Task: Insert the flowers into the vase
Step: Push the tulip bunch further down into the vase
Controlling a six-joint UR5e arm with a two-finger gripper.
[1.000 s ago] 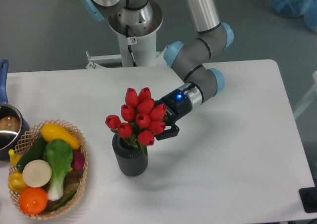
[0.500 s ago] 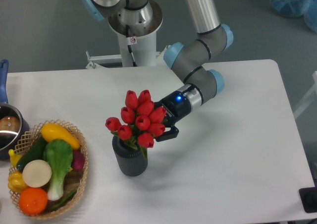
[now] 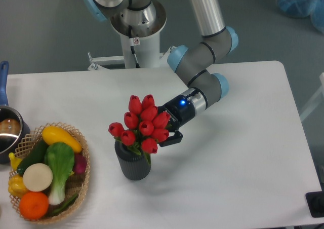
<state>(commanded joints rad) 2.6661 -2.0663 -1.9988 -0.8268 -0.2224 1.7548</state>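
The flowers [image 3: 143, 123] stand with their stems down inside the vase [image 3: 133, 162], near the table's [image 3: 243, 153] middle, while the gripper [image 3: 167, 130] sits just behind the blooms; whether it is clamped on the bunch I cannot tell, since the tulips hide its fingertips. If it pulls away while gripping or snagged, it could drag the bunch out or tip the vase toward the arm.

Counted on the bench [image 3: 243, 163]: one vase [image 3: 133, 162], one bunch of flowers [image 3: 142, 123] showing about ten red heads, one wicker basket [image 3: 82, 174], one metal pot [image 3: 9, 132], one arm [image 3: 202, 72].
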